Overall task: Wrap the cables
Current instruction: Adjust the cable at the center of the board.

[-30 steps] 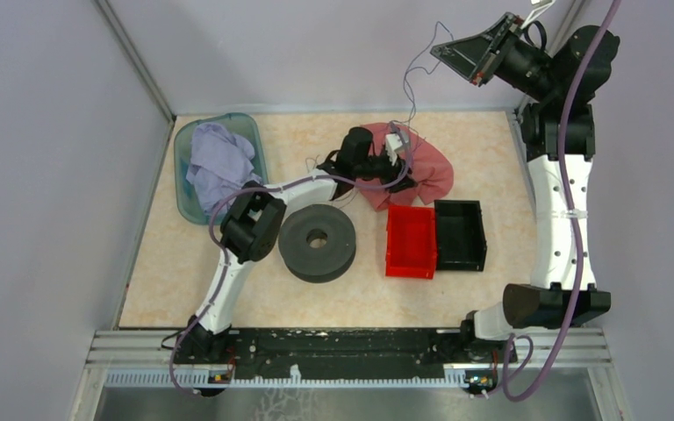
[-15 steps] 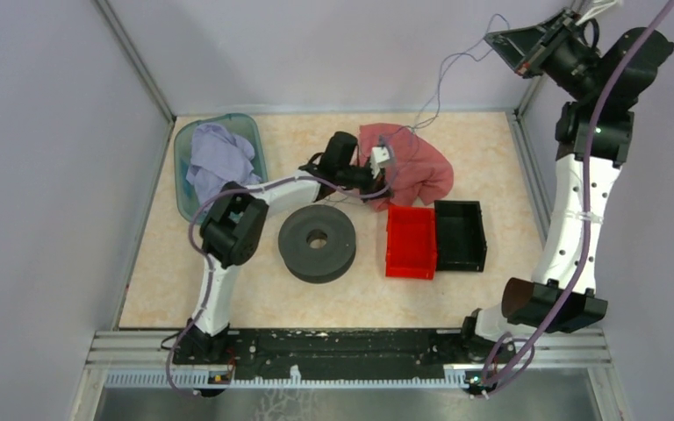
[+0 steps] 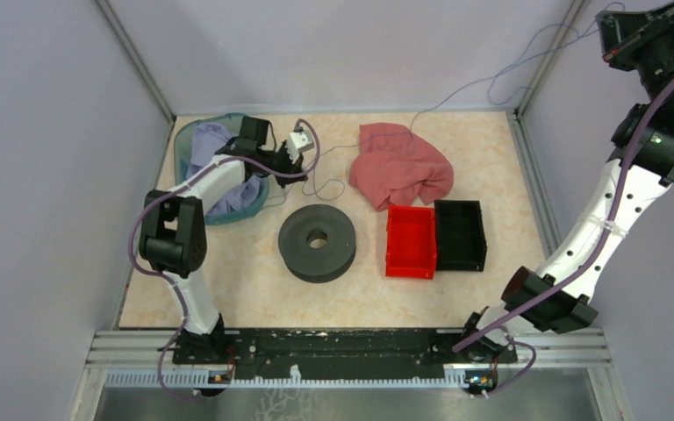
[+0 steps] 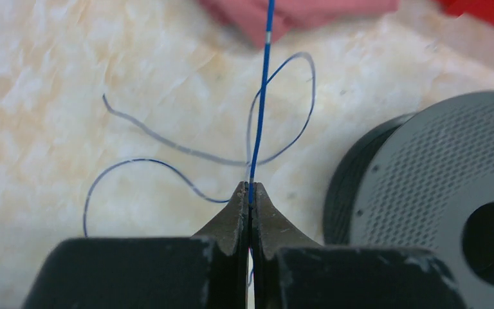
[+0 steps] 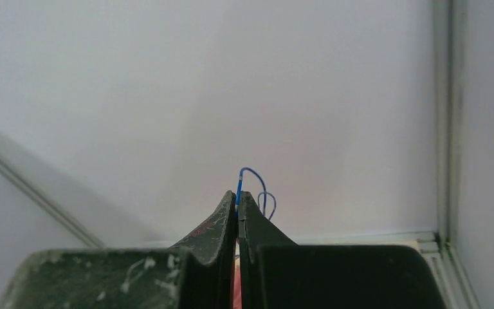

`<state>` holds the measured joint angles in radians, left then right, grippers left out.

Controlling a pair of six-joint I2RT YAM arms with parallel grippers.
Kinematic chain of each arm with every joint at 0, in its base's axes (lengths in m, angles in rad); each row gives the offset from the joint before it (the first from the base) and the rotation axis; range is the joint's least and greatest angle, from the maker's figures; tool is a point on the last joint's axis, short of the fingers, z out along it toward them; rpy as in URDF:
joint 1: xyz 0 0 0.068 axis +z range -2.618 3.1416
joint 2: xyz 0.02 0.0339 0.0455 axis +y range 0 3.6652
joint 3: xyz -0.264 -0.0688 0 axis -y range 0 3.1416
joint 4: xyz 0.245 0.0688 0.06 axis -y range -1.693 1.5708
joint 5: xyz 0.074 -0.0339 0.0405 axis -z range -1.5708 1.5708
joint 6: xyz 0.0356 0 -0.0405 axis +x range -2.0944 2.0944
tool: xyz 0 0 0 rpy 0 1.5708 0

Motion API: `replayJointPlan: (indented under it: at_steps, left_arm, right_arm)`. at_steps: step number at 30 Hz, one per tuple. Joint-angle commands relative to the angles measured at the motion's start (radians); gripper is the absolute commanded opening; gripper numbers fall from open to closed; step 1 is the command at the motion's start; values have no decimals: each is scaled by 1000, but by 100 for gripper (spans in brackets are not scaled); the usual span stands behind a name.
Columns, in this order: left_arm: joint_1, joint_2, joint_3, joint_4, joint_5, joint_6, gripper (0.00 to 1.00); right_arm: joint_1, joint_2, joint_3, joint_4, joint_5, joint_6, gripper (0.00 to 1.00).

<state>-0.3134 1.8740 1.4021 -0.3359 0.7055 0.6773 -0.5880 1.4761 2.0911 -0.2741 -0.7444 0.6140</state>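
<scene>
- While its jaws are pressed fully together, the left gripper (image 4: 249,188) pinches the thin blue cable (image 4: 262,109) at its very tips, low over the worktop (image 3: 228,281) near the far left corner, beside the teal basket (image 3: 182,145).
- From that pinch the thin blue cable runs over the pink cloth (image 3: 404,167) and climbs through the air toward the far right corner.
- Slack loops of it lie on the worktop between the left gripper and the black spool (image 3: 298,241).
- High above the far right corner, the right gripper (image 5: 238,196) is clamped tight on the same wire; a short curl pokes out past its tips.
- Right of the spool, a red bin (image 3: 392,241) and a black bin (image 3: 483,237) sit side by side, touching.
</scene>
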Motion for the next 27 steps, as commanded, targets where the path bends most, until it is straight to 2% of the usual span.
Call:
replayJointPlan:
  at_steps: [1,6,12,17,24,27]
  left_arm:
    - [74,-20,-20,-30,-28,43,0]
    - [126,24,20,62,-84,-96,0]
    - [132,94,84,124,-123,-257,0]
    - [132,156,143,119,-195,-316,0]
    - [154,223,197,136,-273,-376,0]
    - [164,247,225,149,-278,-411,0]
  right_arm:
    - [-81,16,60,15,48,-36,0]
    - [-134,19,85,10,60,-51,0]
    - [-167,22,132,-3,53,-63,0]
    - [-200,39,209,-38,74,-84,0]
    - [-377,78,272,42,-5,61,0]
    - [-414,82,274,71,-30,97,0]
